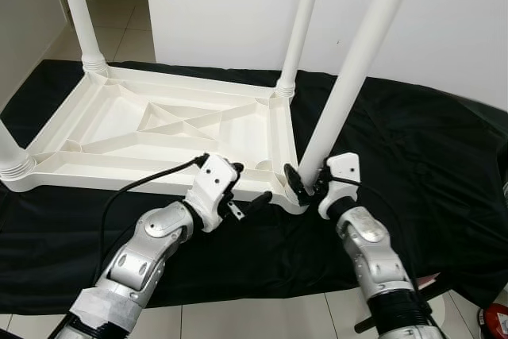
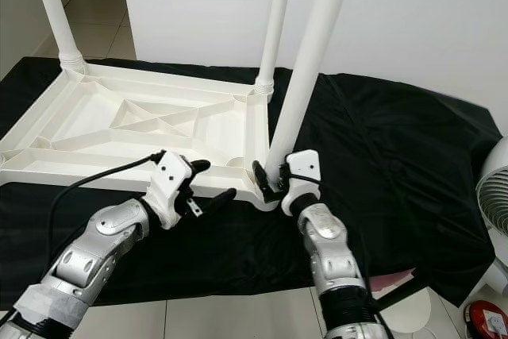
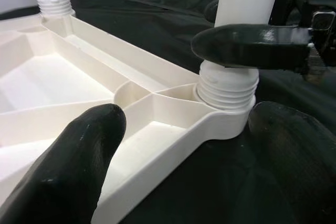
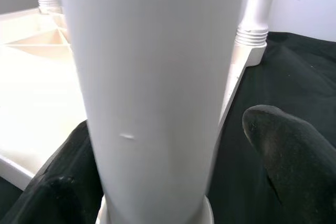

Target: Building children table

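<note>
- The white tabletop [image 1: 159,129] lies upside down on a black cloth [image 1: 413,156], so the leg sockets face up for screwing the legs in.
- The near-right leg [image 1: 349,85] stands in its corner socket, leaning a bit, threads not fully in by the look of it.
- The right gripper [image 1: 305,182] is open round that leg's base, probably to twist it home.
- The left gripper [image 1: 242,188] is spread open at the tabletop's near rim, holding nothing, just beside the corner.

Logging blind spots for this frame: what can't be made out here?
- Leg tops: the near leg and the far legs run off the top edge of both eye views.
- Thread seating: the right gripper and its finger cover the leg just above the socket.
- Tabletop face: turned down onto the black cloth.
</note>
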`<state>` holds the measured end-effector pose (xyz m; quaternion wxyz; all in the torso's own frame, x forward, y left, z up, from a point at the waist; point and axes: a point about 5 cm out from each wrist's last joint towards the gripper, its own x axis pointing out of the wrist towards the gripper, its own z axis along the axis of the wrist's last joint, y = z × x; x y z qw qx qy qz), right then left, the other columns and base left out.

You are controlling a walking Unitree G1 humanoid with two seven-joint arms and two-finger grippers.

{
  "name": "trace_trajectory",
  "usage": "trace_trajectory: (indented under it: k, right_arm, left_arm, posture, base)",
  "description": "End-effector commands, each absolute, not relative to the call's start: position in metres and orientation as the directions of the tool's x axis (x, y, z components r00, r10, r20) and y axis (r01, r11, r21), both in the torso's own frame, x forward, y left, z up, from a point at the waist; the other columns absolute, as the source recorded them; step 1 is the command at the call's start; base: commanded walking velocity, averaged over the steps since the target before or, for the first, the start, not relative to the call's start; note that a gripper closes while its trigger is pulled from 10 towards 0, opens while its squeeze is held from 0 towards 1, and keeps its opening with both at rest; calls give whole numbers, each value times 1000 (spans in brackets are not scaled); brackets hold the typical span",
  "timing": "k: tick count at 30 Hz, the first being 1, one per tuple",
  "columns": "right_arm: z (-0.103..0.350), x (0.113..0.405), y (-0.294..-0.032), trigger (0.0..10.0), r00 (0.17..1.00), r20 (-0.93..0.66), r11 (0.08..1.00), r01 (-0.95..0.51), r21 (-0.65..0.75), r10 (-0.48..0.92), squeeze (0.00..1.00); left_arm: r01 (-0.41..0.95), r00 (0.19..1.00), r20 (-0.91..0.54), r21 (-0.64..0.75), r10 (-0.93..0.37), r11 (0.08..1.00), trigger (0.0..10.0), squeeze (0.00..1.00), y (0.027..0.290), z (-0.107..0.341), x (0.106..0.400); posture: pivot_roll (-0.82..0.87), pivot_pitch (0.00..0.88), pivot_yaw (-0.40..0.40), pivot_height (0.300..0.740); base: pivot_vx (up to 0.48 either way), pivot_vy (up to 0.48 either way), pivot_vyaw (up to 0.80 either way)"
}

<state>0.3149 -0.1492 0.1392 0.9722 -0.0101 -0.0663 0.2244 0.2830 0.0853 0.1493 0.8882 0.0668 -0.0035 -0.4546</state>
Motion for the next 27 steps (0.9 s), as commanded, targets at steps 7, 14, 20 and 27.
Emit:
trace_trajectory:
  k: [7, 14, 20, 27]
  right_arm:
    - [131, 315, -155, 10000, 810, 84, 815, -577, -54, 580, 0]
    - [125, 323, -150, 10000, 748, 39, 748, -660, -67, 663, 0]
    - [126, 338, -139, 10000, 700, 2, 698, -711, -84, 714, 0]
    - [126, 344, -135, 157, 679, -15, 674, -731, -103, 734, 0]
  left_arm:
    - [872, 487, -86, 110, -869, 477, 10000, 0, 81, 145, 273]
    - [877, 477, -97, 112, -874, 467, 10000, 0, 80, 146, 270]
    - [878, 474, -103, 121, -874, 462, 10000, 0, 80, 148, 270]
    - [877, 476, -101, 128, -874, 463, 10000, 0, 79, 149, 271]
  posture:
    - [82, 19, -90, 740]
    - [92, 15, -89, 740]
    - [99, 12, -86, 740]
    - [108, 9, -92, 740]
  base:
    - [0, 0, 0]
    - [0, 0, 0]
    - [0, 0, 0]
    - [0, 0, 0]
